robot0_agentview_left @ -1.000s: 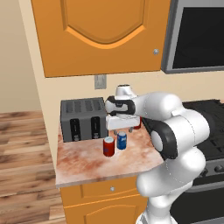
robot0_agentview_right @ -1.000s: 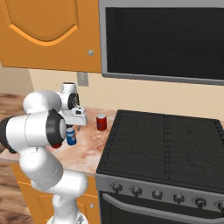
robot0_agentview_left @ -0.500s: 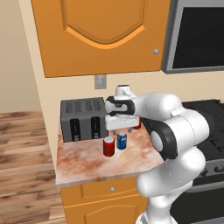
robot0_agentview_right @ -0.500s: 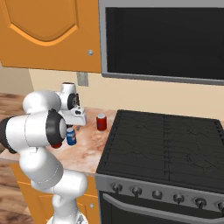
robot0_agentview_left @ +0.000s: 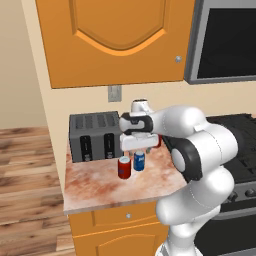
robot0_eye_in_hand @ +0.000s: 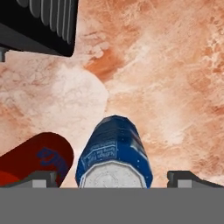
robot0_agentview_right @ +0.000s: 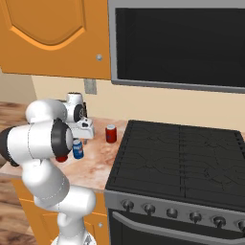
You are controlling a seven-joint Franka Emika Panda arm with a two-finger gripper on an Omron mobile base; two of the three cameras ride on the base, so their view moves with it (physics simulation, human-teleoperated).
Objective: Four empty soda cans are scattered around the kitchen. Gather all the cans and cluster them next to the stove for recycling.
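A blue soda can (robot0_agentview_left: 139, 161) stands on the marble counter (robot0_agentview_left: 100, 186) with a red soda can (robot0_agentview_left: 124, 167) close on its left. My gripper (robot0_agentview_left: 136, 148) hangs open just above them. In the hand view the blue can (robot0_eye_in_hand: 114, 151) sits straight below, between the two spread fingertips (robot0_eye_in_hand: 41, 178), and the red can (robot0_eye_in_hand: 37, 158) lies just outside the left one. Another red soda can (robot0_agentview_right: 111, 134) stands by the left edge of the black stove (robot0_agentview_right: 182, 162). From the right, the blue can (robot0_agentview_right: 78, 150) shows beside my arm, under the gripper (robot0_agentview_right: 86, 137).
A grey toaster (robot0_agentview_left: 95, 135) stands at the back left of the counter, close to the cans, its corner in the hand view (robot0_eye_in_hand: 37, 22). A black microwave (robot0_agentview_right: 177, 43) and orange cabinets (robot0_agentview_left: 115, 40) hang overhead. The counter's front edge is near.
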